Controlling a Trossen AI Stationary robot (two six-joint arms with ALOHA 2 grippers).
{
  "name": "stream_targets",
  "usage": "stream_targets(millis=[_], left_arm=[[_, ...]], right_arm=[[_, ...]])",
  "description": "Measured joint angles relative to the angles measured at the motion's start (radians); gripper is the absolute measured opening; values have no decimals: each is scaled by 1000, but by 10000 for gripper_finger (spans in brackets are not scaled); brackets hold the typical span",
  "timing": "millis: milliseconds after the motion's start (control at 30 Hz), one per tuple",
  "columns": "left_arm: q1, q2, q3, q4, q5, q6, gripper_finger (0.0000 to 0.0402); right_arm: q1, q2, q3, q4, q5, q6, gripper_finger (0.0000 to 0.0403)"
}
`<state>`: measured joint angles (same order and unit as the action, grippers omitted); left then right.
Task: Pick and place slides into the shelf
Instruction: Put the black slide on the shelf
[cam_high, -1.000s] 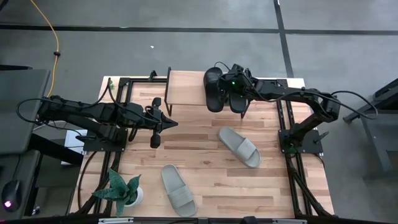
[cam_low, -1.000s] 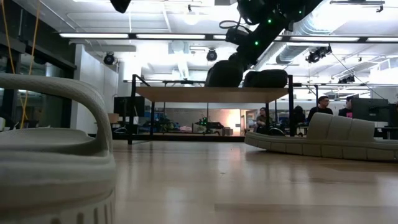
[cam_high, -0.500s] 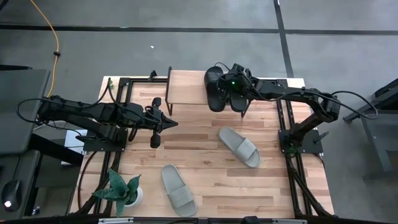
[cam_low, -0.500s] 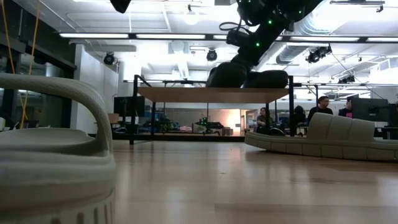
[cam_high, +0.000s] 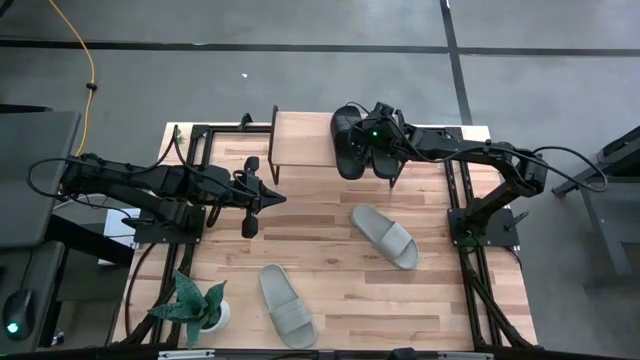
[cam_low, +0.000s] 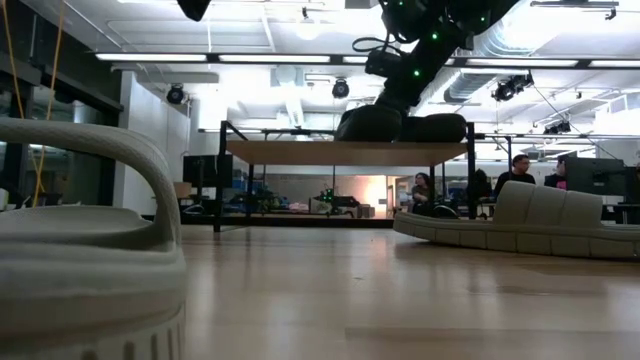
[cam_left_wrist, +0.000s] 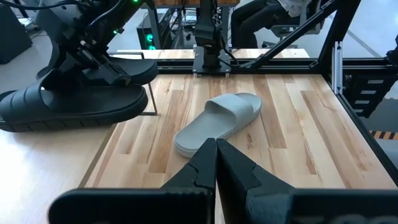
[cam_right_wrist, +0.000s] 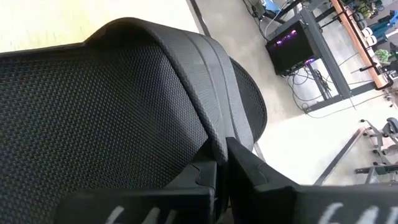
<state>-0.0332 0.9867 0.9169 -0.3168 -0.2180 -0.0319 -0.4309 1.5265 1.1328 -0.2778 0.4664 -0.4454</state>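
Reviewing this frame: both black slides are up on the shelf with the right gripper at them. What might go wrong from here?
1. The black slides sit at the right end of the shelf, overhanging its edge. The shut right gripper pressing on a strap could shove one off.
2. The shelf is light on thin legs, so pushing may slide or tip it.
3. Two grey slides remain on the table; the left gripper waits shut.
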Motion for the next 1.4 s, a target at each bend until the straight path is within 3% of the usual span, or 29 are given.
stream_targets(millis=[367,667,833,1400], left_arm=[[0,0,0,0,0,0,1],[0,0,0,0,-1,0,1],[0,0,0,0,-2,0,1],[0,0,0,0,-1,0,1]], right_arm=[[0,0,0,-21,-6,5,9],[-1,-5,-3,-46,3,26,128],[4,-14,-5,-55,4,18,166],[12,-28,-6,-45,-32,0,173]])
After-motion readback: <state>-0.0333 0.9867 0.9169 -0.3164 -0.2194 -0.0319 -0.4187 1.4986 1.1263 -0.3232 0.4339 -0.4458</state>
